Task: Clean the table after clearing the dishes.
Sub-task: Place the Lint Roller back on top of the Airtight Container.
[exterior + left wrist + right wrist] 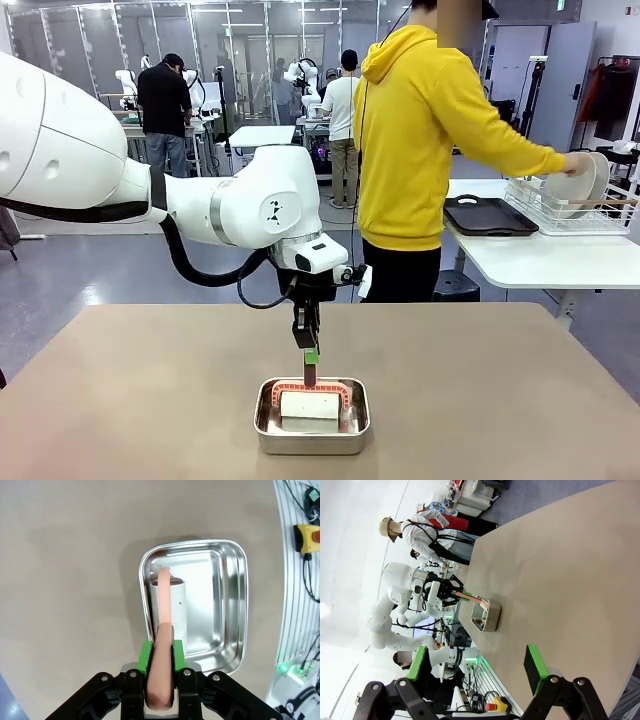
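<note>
The table (pixel 150 390) has a bare tan top, with a small steel pan (pixel 311 430) sitting by its near edge, in the middle. The dishes are off it: a person puts a white plate (pixel 577 186) into a wire rack (pixel 560 212) on the white side table, next to a dark tray (pixel 490 216). In the pan lies a white lint roller (pixel 169 607) with a pink handle (pixel 162 660). The left gripper (pixel 161 667) is squeezed tight on that handle. The job now looks like lifting the roller out to roll it over the table. It is best to lift straight up so the pan does not tip, then press and roll. The right gripper (pixel 477 667) has its jaws wide apart, holding nothing.
</note>
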`<act>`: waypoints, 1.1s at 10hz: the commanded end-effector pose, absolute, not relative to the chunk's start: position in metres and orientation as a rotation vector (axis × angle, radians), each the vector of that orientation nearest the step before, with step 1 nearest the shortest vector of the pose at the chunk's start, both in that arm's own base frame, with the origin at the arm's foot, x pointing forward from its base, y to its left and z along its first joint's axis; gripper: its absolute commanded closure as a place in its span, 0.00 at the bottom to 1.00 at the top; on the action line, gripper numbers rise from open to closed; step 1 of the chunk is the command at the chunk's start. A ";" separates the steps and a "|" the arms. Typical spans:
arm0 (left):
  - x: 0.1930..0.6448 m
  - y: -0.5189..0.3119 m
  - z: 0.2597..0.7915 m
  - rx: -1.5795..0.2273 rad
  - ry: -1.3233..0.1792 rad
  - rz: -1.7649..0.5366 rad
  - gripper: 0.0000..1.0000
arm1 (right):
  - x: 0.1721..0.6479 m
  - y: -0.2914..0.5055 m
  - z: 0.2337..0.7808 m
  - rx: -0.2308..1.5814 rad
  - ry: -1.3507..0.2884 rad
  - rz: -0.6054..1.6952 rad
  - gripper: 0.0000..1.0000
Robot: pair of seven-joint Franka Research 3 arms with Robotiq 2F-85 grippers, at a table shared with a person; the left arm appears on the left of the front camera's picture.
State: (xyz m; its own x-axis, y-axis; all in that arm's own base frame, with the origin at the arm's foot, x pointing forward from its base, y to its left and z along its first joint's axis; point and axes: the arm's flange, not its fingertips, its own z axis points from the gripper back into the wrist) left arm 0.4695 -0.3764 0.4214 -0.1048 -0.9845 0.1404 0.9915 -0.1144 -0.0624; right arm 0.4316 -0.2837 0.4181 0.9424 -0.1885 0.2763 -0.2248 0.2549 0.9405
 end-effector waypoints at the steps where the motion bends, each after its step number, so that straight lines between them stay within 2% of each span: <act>1: 0.481 -0.372 0.395 -0.159 -0.074 -1.703 0.79 | 0.428 -0.278 0.421 1.325 -0.371 0.015 0.05; 7: 0.482 -0.370 0.408 -0.140 -0.061 -1.754 0.79 | 0.428 -0.278 0.421 1.325 -0.371 0.015 0.05; 8: 0.471 -0.377 0.422 -0.171 -0.049 -1.683 0.79 | 0.428 -0.278 0.421 1.325 -0.371 0.015 0.05; 11: 0.471 -0.377 0.422 -0.171 -0.049 -1.683 0.79 | 0.428 -0.278 0.421 1.325 -0.371 0.015 0.05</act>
